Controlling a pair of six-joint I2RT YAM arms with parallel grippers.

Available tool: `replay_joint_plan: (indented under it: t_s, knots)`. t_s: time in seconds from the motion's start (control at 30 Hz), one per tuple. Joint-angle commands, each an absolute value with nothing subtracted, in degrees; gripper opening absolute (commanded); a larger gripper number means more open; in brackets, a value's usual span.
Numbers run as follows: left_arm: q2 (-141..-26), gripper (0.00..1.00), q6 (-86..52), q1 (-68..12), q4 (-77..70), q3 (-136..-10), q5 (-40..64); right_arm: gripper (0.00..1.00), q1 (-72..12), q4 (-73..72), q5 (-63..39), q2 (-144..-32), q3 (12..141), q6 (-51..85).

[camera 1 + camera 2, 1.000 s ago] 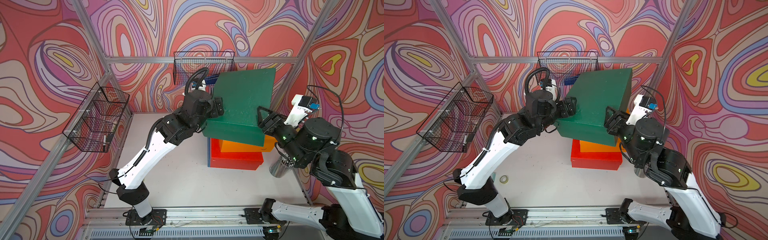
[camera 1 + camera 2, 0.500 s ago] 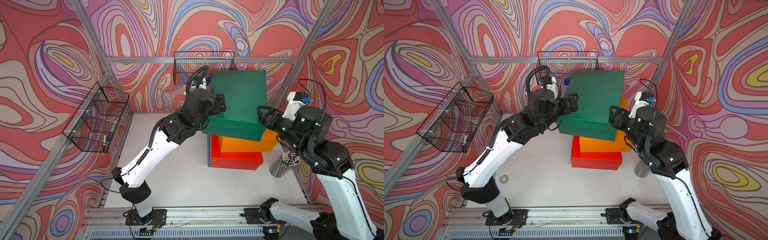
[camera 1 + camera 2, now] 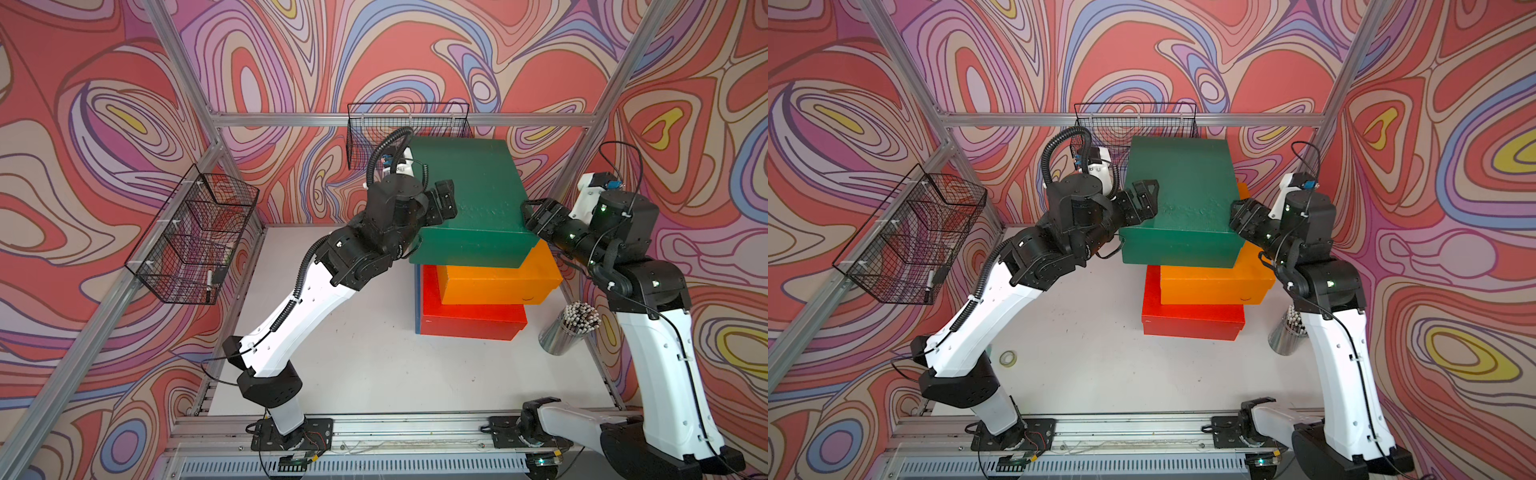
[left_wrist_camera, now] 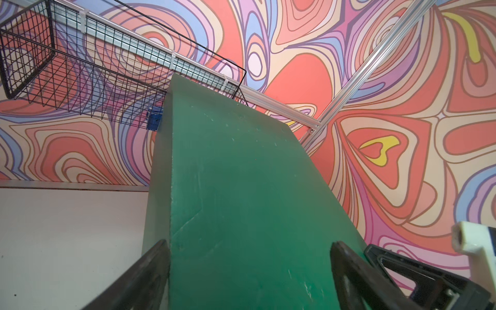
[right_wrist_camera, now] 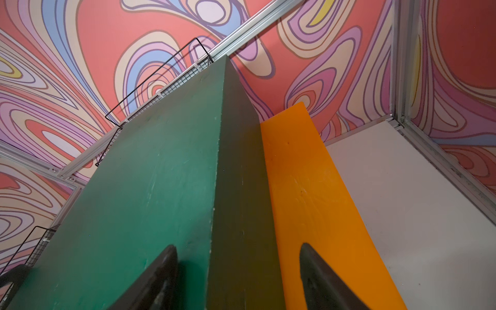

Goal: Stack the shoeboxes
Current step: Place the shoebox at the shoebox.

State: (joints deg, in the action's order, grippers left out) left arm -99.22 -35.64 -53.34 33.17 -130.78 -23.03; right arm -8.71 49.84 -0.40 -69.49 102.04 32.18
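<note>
The dark green shoebox lies level on the orange shoebox, offset toward the left and back. Under the orange one is the red shoebox, and a sliver of the blue shoebox shows at the stack's left. My left gripper is open and straddles the green box's left edge. My right gripper is open astride the green box's right edge, one finger over the lid, the other over the orange lid.
A black wire basket hangs on the left rail and another on the back rail, just behind the green box. A metal cup of sticks stands right of the stack, near my right arm. A tape roll lies by the left arm's base.
The green box came down from a tilted, raised pose and now rests level on the orange box. Both grippers' jaws have widened around its edges.
</note>
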Motion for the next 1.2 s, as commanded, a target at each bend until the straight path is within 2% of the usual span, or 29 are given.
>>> replay_joint_plan:
  t_s: [0.0,0.2,0.83,1.17]
  knots:
    - [-101.69,0.97,-38.28,-58.45,28.90,-132.31,-9.21,0.76,-9.68,51.18,-7.96,-72.85,101.90,32.69]
    - [-101.51,1.00,-37.11,-58.45,29.53,-132.32,-11.03,0.83,-7.88,53.60,-8.65,-73.52,106.72,31.88]
    - [-102.39,1.00,-36.04,-58.28,29.79,-132.69,-10.94,0.87,-4.02,59.34,-6.84,-75.80,117.45,28.76]
    - [-102.21,1.00,-35.91,-57.47,31.12,-132.26,-11.73,0.90,0.92,59.35,-9.46,-74.71,113.48,27.70]
